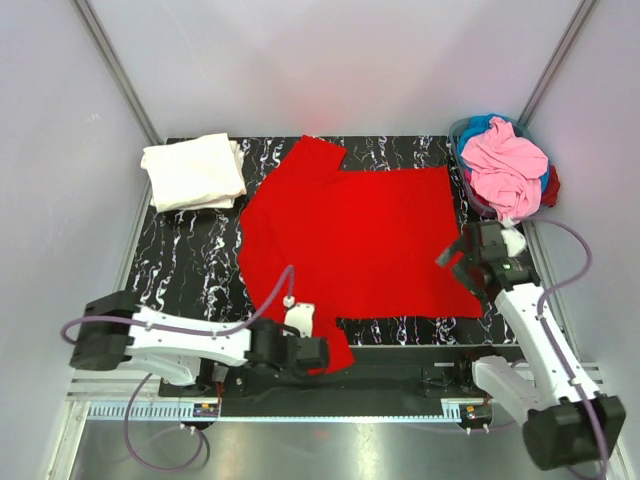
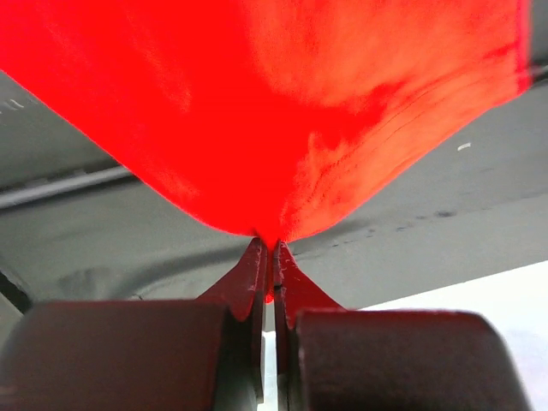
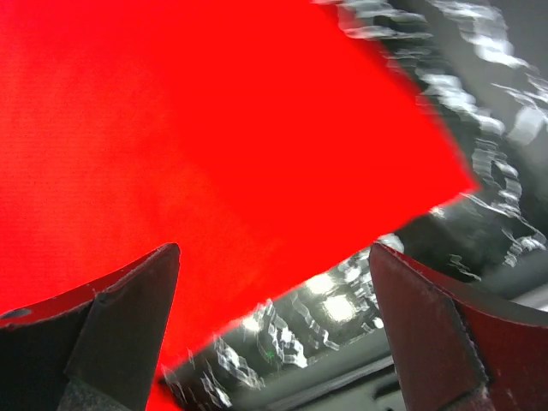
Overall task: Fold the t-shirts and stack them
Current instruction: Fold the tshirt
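Red fabric of the t-shirt [image 1: 360, 235] lies spread flat across the black marbled table [image 1: 190, 265], with one sleeve pointing toward the far edge. The left gripper [image 2: 272, 257] is pressed together on the shirt's near left corner. Its wrist view shows the cloth pinched between the jaws and fanning out taut from them. This hold probably serves to lift or draw that corner for a fold. The right gripper [image 3: 274, 257] stands spread over the shirt's right edge and holds nothing. The near right corner lies just beyond its fingers, which suggests it is lining up for a matching grip. A folded white stack [image 1: 193, 172] rests at the far left, likely the destination for the finished shirt. A basket [image 1: 458, 138] at the far right holds a pink garment [image 1: 505, 165] and others, apparently awaiting folding
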